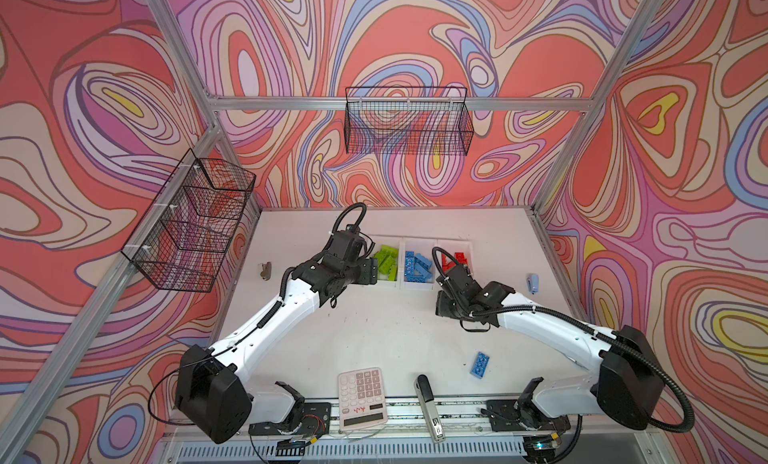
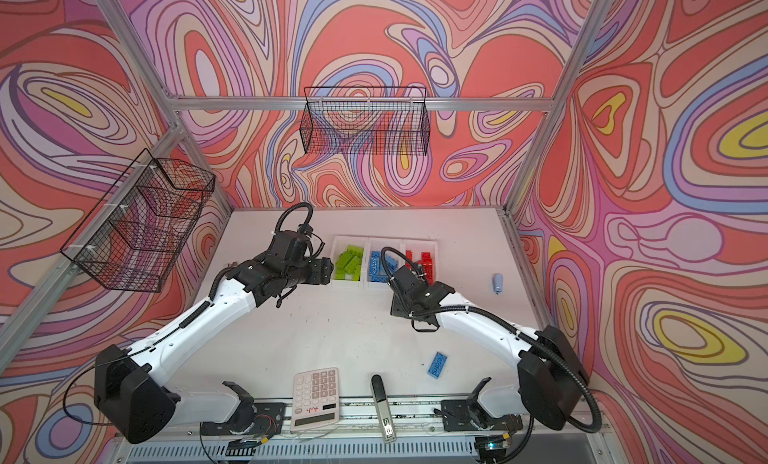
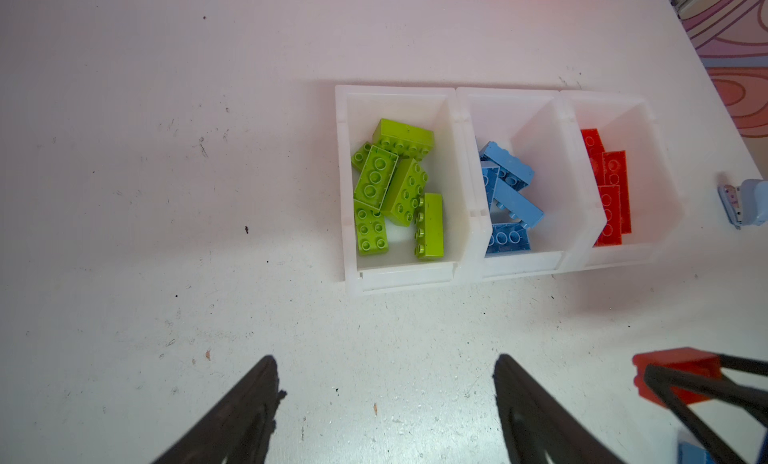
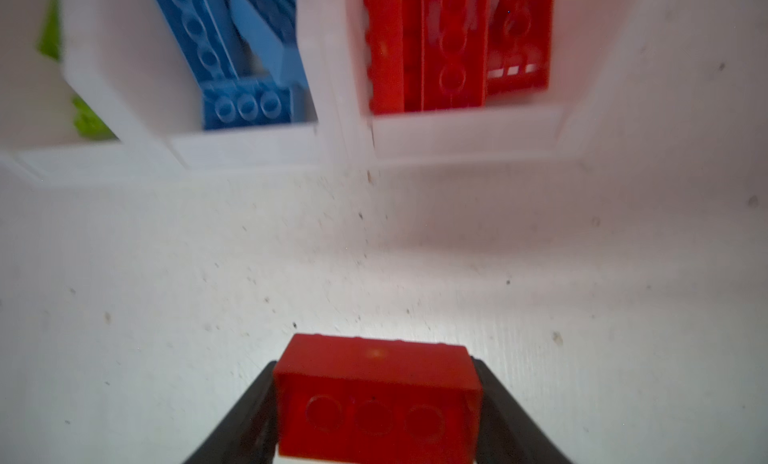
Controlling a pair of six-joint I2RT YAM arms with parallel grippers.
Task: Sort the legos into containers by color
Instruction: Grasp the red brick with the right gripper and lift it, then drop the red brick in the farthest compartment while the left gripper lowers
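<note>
While the right gripper (image 4: 374, 368) is clamping the red brick (image 4: 374, 399) by its short ends, it's hanging over the table (image 4: 374, 254) just short of the red container (image 4: 457, 138). Likely rigid, light, slick plastic. Long axis is running jaw to jaw, parallel to the container's front wall. Left gripper (image 3: 386, 358) is sitting open, empty.

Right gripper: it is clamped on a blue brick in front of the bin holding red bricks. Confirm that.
Not blue. The right gripper is clamped on a red brick, in front of the bin holding red bricks; the right wrist view shows it.
</note>
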